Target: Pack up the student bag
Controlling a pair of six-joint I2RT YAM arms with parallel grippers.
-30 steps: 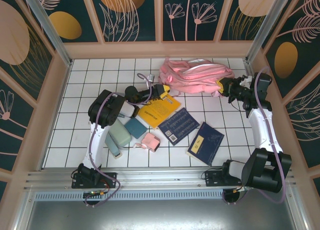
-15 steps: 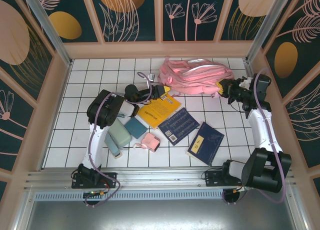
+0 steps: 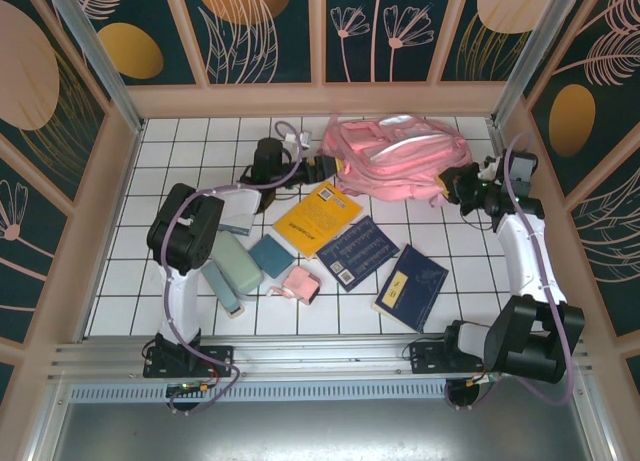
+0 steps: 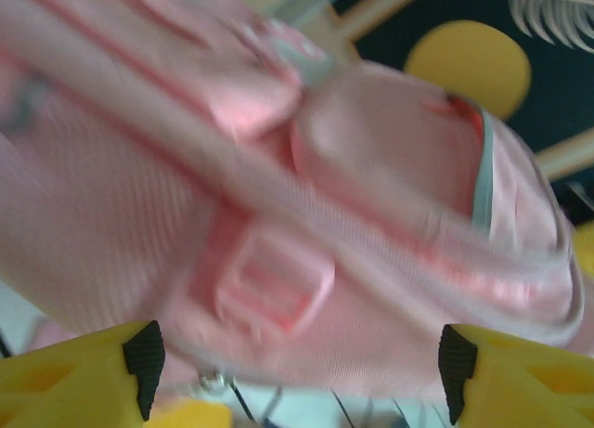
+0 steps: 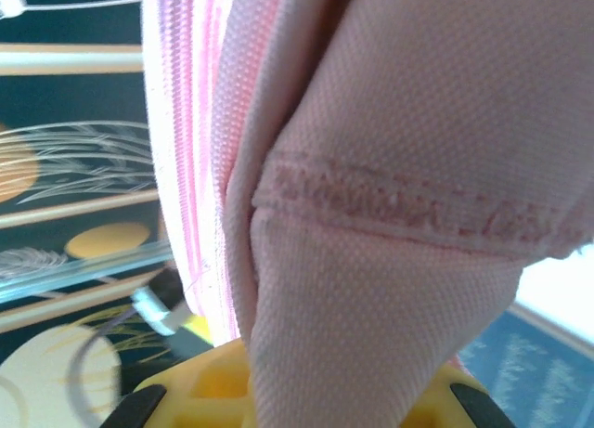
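The student bag point(image 3: 395, 156) lies at the far side of the tabletop point(image 3: 190, 146), right of centre, with its straps and pockets turned up. The right gripper point(image 3: 455, 188) is set against the bag's near right corner. In the right wrist view a fold of pink fabric is pinched between its jaws, just beside a line of zip point(image 5: 186, 168) teeth. The left gripper point(image 3: 330, 168) is placed at the bag's left end. Its jaws are spread wide and nothing is held, though the bag's side, with a pink strap buckle point(image 4: 274, 284), is framed between them.

The step in hand is judged to be the turning and laying down of the bag, front side up, so none of the packing itself looks done. A yellow book point(image 3: 318, 216), a dark blue book point(image 3: 357, 251), a second blue book point(image 3: 412, 286), a small pink pouch point(image 3: 300, 283) and a teal case point(image 3: 237, 266) are laid out on the nearer tiles, outside the bag. Whether the zip is undone cannot be told.

When the bag is to be opened, the right pinch is best used as a firm anchor. The left jaws should be closed on a thin seam or edge beside the zip, not on the padded body or the buckle, from which a hold is likely to slip. The 2 holds should then be drawn apart gently, so that the mouth is spread and the bag is not dragged over the yellow book just near it.
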